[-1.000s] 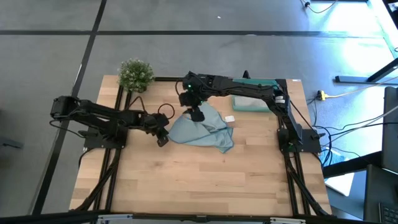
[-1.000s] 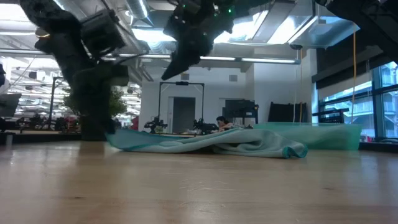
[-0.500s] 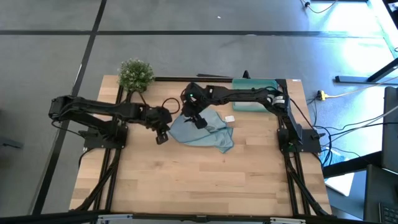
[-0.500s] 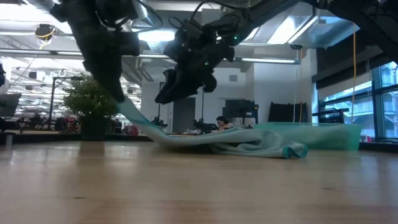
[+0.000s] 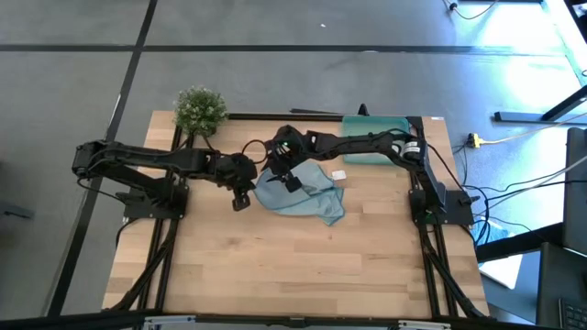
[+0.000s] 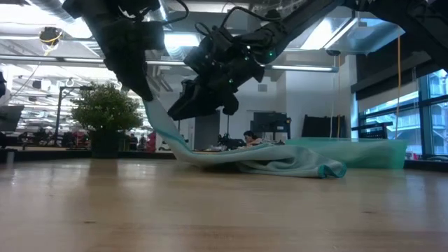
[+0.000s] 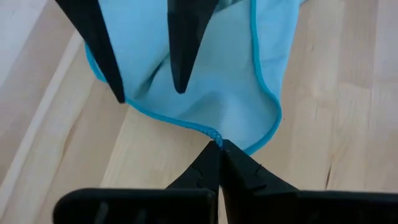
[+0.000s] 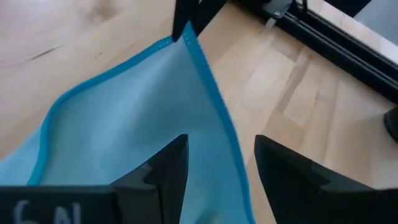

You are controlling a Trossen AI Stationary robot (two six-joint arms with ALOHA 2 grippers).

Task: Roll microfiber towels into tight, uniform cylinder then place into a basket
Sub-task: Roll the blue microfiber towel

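**Spreading the Towel: Corner Pinch in Progress**

You are looking at the light blue microfiber towel lying crumpled near the middle of the pale wooden table. It is not yet flat, so rolling cannot begin; judge this as the flattening step.

The left gripper is pinching 1 corner of the towel's darker blue hem with its fingers pressed together on the cloth. In the low view, that corner is rising off the table while the remaining cloth is trailing on the surface. Holding a corner is giving you an edge to pull taut.

The right gripper is hovering just above the towel beside the lifted corner, its 2 fingers standing apart with nothing between them. It is probably positioning to take the adjoining hem.

The shallow rectangular teal-green plastic basket is sitting at the table's far edge, holding a pale grey-blue cloth. A small green potted plant is standing at the far left corner.
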